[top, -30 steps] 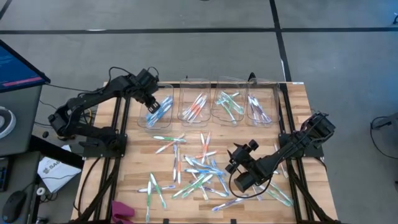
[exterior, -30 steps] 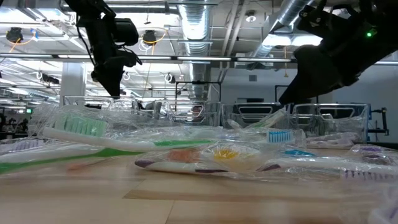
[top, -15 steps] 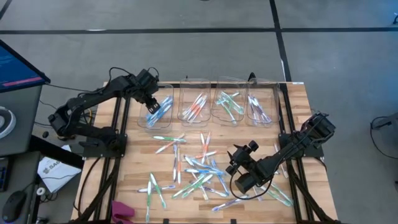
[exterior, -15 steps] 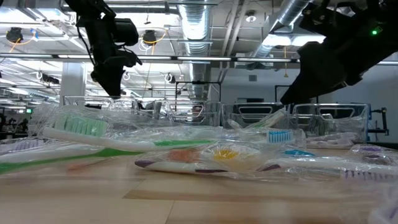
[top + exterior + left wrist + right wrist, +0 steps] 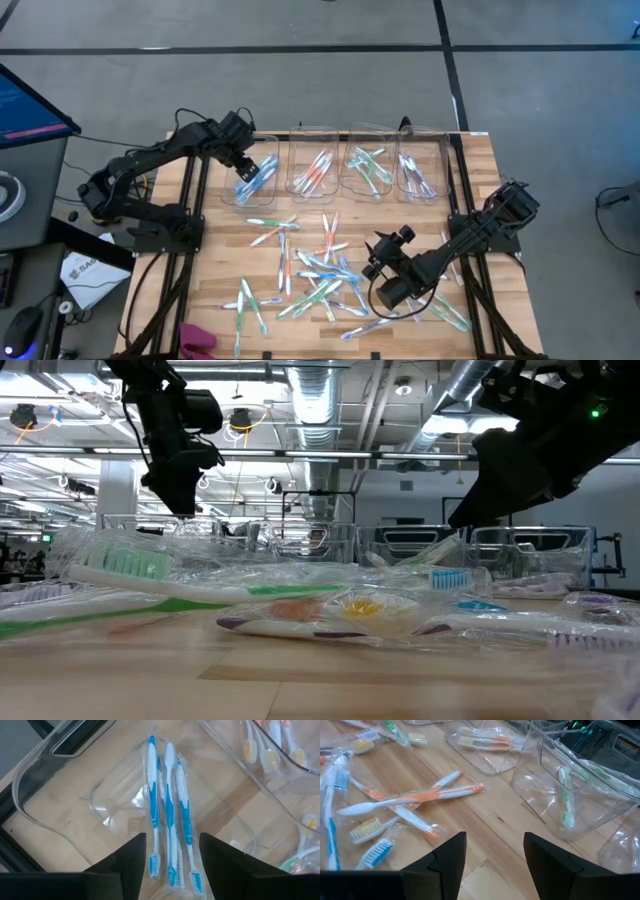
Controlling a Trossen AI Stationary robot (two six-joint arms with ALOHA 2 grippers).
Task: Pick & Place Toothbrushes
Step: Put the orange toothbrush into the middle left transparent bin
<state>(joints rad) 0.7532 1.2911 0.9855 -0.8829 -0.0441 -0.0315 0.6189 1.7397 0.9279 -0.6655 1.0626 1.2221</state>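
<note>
**Blue Brushes Binned as Left Arm Lets Go**

From above, my left gripper (image 5: pixel 243 160) hung over the leftmost of 4 clear bins (image 5: pixel 250 175) at the table's far edge, where blue toothbrushes (image 5: pixel 248 180) lay. My right gripper (image 5: pixel 385 272) waited low over the loose toothbrushes (image 5: pixel 315 272) scattered across the wooden table (image 5: pixel 215 270), near the pile's right side.

At table height, wrapped brushes filled the foreground, a green one (image 5: pixel 130 565) nearest. The bins stood behind them, both arms dark overhead.

Through my left wrist camera, my fingers (image 5: pixel 125 865) stood apart, nothing between them, directly above 4 blue brushes (image 5: pixel 167 840), one partly under the others, on the bin floor. I judged that a release into the blue bin, since each bin seemed to hold 1 colour.

Through my right wrist camera, my fingers (image 5: pixel 447 857) were spread and empty, facing orange brushes (image 5: pixel 415 797) on the wood, likely the next pick.
</note>
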